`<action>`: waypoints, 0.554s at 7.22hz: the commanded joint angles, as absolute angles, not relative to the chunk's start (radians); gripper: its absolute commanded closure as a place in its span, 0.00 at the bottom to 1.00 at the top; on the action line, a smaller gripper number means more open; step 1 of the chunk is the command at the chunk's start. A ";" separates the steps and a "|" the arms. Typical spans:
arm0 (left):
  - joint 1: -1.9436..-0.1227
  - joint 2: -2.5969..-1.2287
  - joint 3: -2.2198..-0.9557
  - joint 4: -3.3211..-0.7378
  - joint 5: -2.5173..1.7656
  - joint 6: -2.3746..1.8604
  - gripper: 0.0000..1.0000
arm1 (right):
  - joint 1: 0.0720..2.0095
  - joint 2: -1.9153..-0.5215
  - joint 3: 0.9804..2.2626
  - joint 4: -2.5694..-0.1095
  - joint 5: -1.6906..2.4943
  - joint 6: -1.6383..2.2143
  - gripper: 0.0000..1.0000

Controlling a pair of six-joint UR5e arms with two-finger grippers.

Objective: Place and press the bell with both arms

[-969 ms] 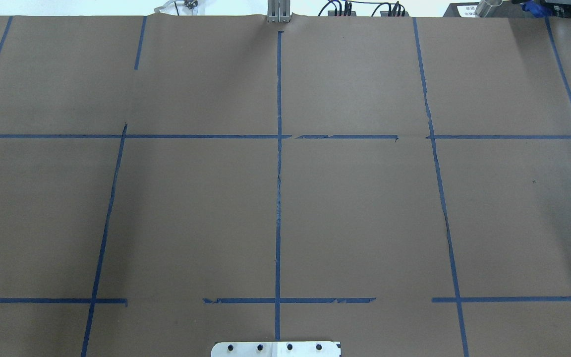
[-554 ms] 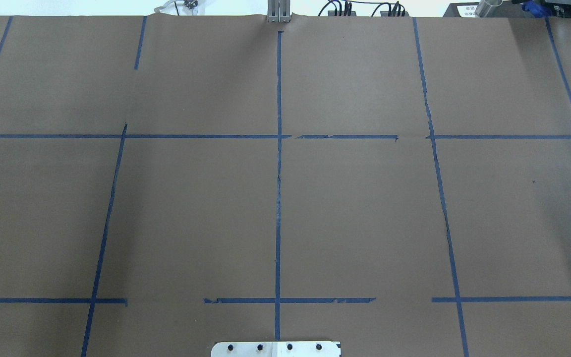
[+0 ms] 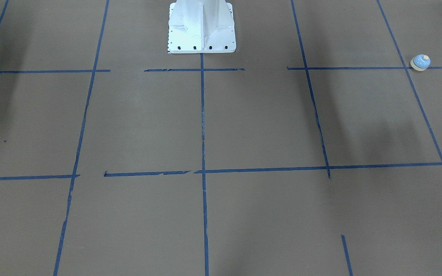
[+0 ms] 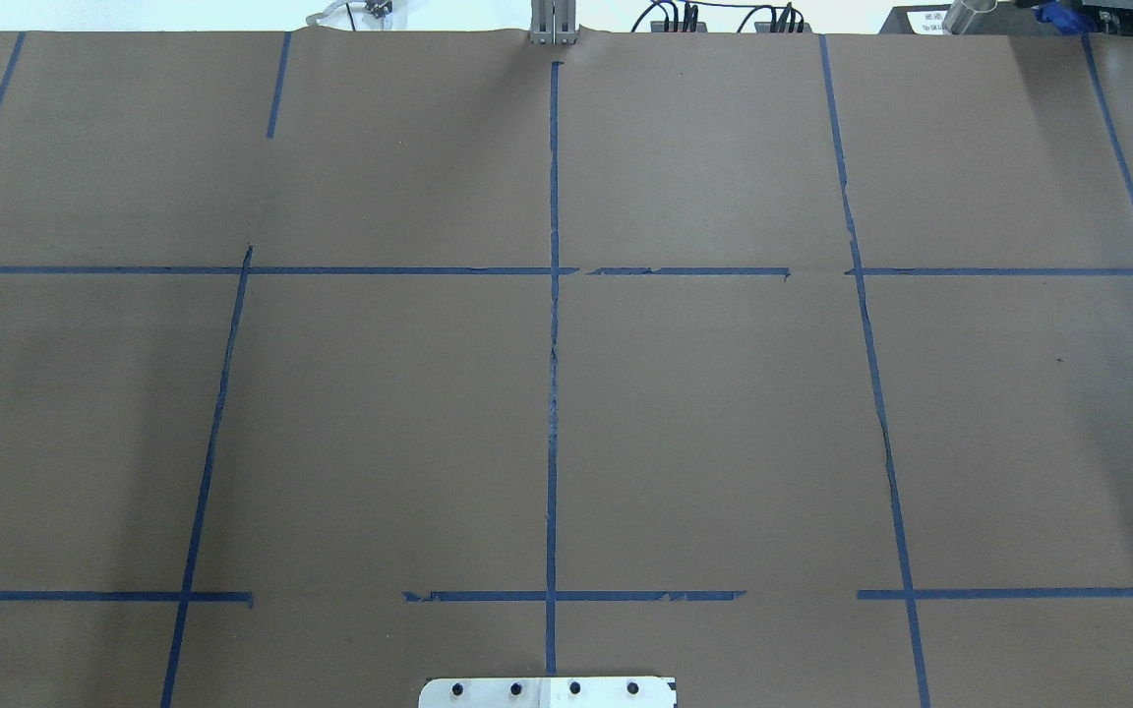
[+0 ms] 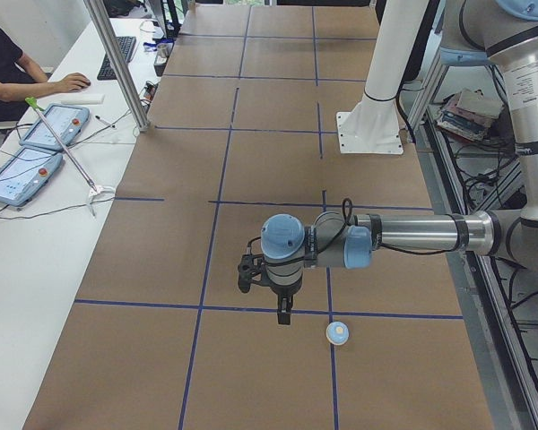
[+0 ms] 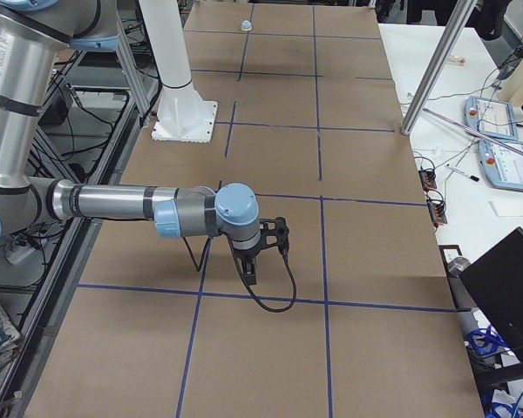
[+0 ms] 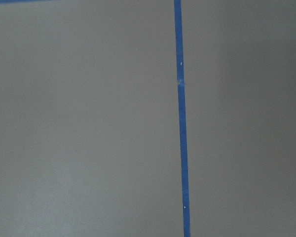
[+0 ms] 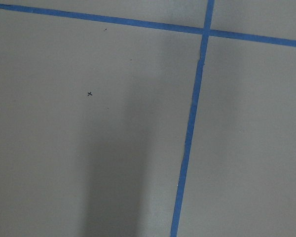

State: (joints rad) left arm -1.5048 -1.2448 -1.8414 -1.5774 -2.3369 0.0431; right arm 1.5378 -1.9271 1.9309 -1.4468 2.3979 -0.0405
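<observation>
While the bell (image 3: 420, 62) sits untouched, left fingers (image 5: 283, 311) and right fingers (image 6: 249, 272) show unclear gaps.

The left arm (image 5: 412, 233), across the right of the exterior left view, is a silver-grey tube with a black band. It ends in grey wrist housings with round light-blue caps, and a thin black cable (image 5: 345, 208) loops over the wrist. The left gripper (image 5: 283, 315) is black and skeletal. The right arm (image 6: 113, 202) has the same silver tube, black bands and blue caps. A black cable also trails from the black right gripper (image 6: 250, 276). The white pedestal (image 3: 202, 27), at top centre, has ribbed sides and a flange with four dark bolts.
</observation>
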 commanded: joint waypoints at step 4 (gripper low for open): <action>-1.191 -1.233 -1.616 -1.909 -2.336 -0.150 0.00 | 1.519 -1.927 1.930 -1.443 2.395 -0.051 0.00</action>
State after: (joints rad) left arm -1.2905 -1.2346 -1.6760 -1.8091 -2.3370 -0.0579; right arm 1.5200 -1.9269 1.9291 -1.4449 2.3952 -0.0453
